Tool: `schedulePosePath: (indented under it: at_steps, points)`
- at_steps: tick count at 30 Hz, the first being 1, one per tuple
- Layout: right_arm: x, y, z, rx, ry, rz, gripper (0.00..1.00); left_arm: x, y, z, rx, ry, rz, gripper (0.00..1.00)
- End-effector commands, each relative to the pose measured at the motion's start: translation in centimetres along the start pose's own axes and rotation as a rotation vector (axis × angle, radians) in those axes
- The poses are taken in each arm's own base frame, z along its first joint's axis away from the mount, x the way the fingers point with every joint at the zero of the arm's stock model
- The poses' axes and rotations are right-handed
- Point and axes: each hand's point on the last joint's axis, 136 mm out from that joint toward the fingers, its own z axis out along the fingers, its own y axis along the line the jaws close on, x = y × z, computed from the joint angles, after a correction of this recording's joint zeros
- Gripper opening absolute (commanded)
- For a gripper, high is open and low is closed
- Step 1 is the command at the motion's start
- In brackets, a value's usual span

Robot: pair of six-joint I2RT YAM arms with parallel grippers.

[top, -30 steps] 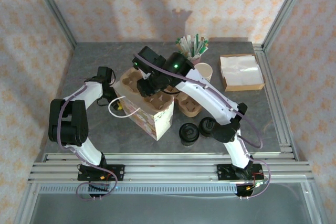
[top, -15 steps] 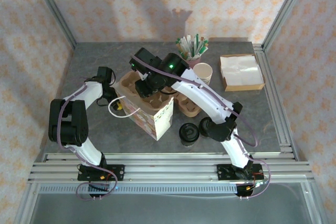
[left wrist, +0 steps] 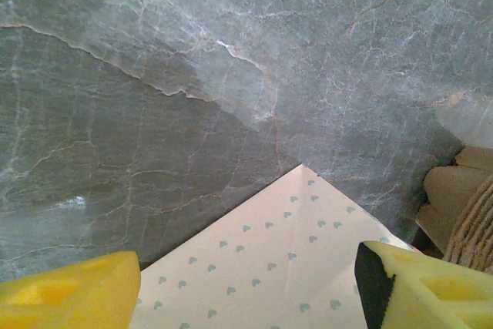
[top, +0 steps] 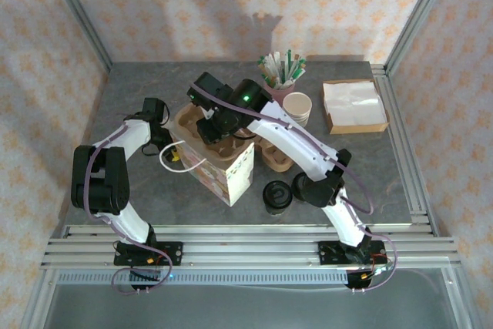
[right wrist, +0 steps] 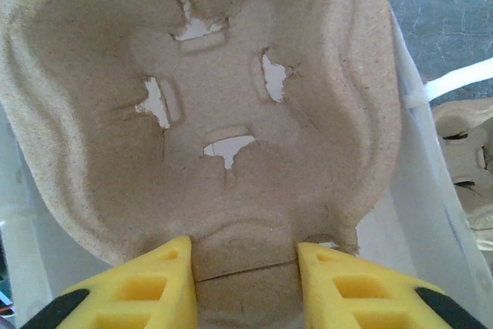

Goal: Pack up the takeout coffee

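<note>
Over marble [left wrist: 231, 75], right jaws straddle a pulp tray [right wrist: 216, 90]; left jaws gape, cropped.

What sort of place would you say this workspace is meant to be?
Probably a mock café takeout counter inside a robot test cell: a stack of paper cups, a cup of stirrers and straws, a pulp cup carrier and a patterned bag sit on a marbled table.

My right arm [top: 308, 144] covers part of the second black lid [top: 302, 183]; the right tool [right wrist: 243, 256] and pulp carrier [right wrist: 208, 113] run off their picture's edges.
</note>
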Motion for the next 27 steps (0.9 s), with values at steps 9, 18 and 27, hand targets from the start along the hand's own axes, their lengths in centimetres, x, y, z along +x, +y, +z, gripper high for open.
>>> schedulePosePath:
  at_steps: [9, 18, 27]
  points:
    - [-0.1, 0.2, -0.4, 0.008, -0.011, 0.02, 0.32, -0.3, -0.7, -1.2, -0.011, -0.03, 0.049, 0.75]
    - [0.9, -1.0, 0.3, 0.072, 0.032, 0.01, 0.31, -0.4, -0.6, -1.4, -0.019, -0.039, 0.056, 0.75]
    - [1.5, -1.1, -0.1, 0.085, 0.044, 0.004, 0.32, -0.5, -0.6, -1.4, -0.025, -0.042, 0.057, 0.75]
